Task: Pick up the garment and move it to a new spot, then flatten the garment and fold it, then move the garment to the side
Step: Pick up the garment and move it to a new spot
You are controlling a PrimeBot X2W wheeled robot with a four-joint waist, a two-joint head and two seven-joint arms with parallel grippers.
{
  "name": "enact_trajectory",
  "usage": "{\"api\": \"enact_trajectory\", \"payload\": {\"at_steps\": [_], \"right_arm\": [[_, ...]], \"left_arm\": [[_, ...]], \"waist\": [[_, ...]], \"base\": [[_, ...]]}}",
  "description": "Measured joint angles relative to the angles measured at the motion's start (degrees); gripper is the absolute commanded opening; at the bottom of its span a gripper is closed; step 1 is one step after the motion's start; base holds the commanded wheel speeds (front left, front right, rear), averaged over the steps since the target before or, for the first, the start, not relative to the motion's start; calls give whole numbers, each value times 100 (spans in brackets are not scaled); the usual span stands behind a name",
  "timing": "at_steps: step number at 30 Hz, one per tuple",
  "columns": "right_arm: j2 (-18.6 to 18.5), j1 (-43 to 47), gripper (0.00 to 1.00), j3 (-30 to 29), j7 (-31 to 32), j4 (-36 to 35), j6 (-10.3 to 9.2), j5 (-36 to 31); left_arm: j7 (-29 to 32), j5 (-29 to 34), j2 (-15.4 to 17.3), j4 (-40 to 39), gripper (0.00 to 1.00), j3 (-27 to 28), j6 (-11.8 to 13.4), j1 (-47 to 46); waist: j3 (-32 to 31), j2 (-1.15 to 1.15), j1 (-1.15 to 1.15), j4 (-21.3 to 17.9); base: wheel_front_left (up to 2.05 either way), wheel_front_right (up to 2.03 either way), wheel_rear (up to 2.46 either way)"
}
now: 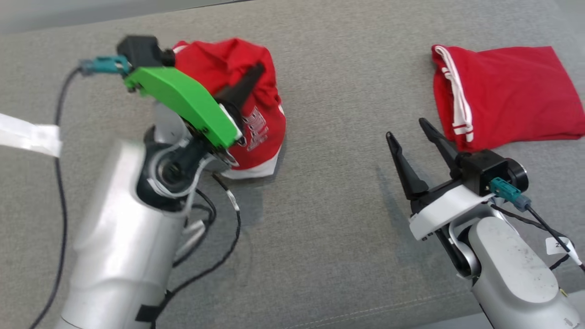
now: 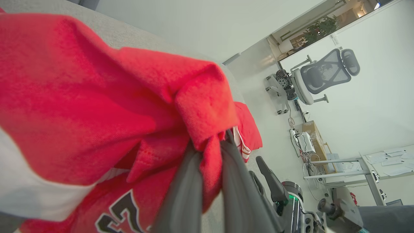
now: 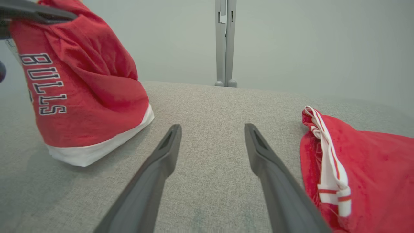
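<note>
The left gripper [image 2: 211,140], at ten o'clock in the head view, is clamped tight on a fold of the red Bulls jersey [image 1: 256,132]. The jersey hangs bunched from it, its white hem apparently resting on the grey fabric surface [image 1: 329,219]. At four o'clock the right gripper [image 1: 406,128] stands spread wide and empty, near the red stripe-trimmed garment [image 1: 507,96] at two o'clock.

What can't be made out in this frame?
Head view: lettering on the jersey is partly covered by the green bracket.
Left wrist view: the black print is cut off by the bottom edge; folds hide how much cloth the left end effector pinches.
Right wrist view: the other garment runs off the right edge, so its full shape is unclear.
</note>
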Motion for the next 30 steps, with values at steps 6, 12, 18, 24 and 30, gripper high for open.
{"api": "enact_trajectory", "payload": {"at_steps": [6,12,18,24,30], "right_arm": [[56,-2,100,29,-7,27,18,-1],[69,1,100,-108,-7,23,13,-1],[-21,92,100,-281,-7,8,-11,-9],[-30,138,100,-236,-7,-75,-1,-93],[-46,138,100,-115,-8,-232,51,-212]], "left_arm": [[-587,181,24,193,17,-609,0,161],[-1015,645,30,541,100,-978,-1,160],[-1314,437,60,396,100,-1397,-1,146],[-1697,389,63,-55,100,-1706,-1,-73],[-2095,1078,68,-101,100,-1669,-1,-170]], "waist": [[-23,0,0,-299],[-22,0,0,-484],[-31,0,0,-406],[-80,0,0,-199],[-168,0,0,54]], "base": [[0,0,0],[0,0,0],[0,0,0],[0,0,0],[0,0,0]]}}
